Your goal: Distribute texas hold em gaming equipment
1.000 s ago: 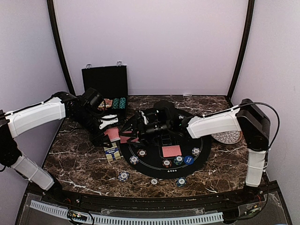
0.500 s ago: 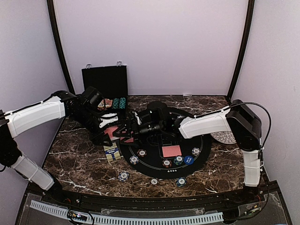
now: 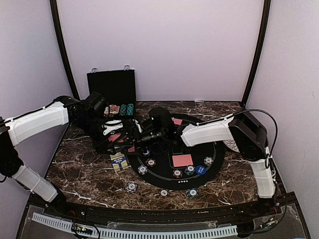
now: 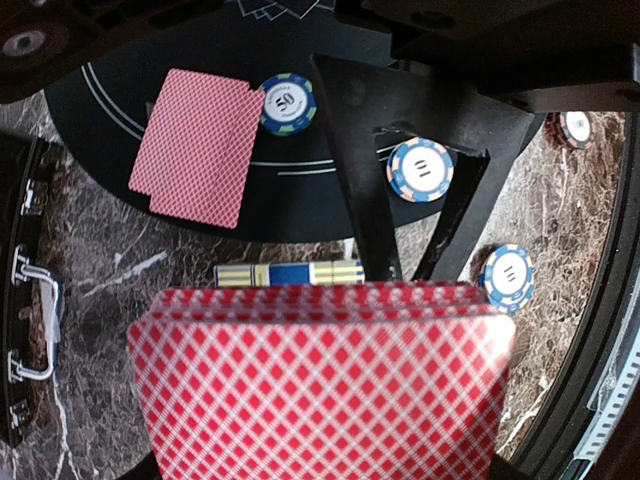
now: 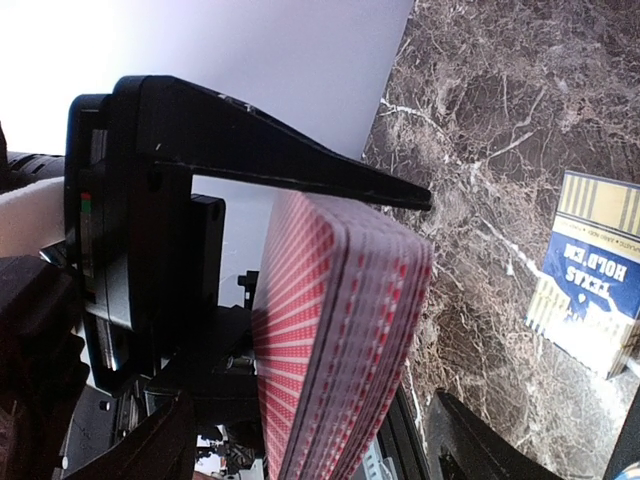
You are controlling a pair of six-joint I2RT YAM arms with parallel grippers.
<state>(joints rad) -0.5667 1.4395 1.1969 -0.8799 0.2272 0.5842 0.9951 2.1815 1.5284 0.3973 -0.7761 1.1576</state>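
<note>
"Where's the deck right now?"

"Off the table, at the left rim of the black mat [image 3: 215,149], above the blue card box [image 3: 118,161]. The left gripper [image 3: 117,135] is clamped tight on the deck of red-backed cards [image 4: 320,390]."

"And the other arm?"

"The right gripper [image 4: 408,265] reaches across with its jaws spread wide, one finger on either side of the deck's free end. It grips nothing."

"What about everything else?"

"Two face-down cards [image 4: 195,145] lie overlapping on the mat. Striped chips [image 4: 420,170] sit along its near edge and on the marble table [image 3: 79,164]."
</note>
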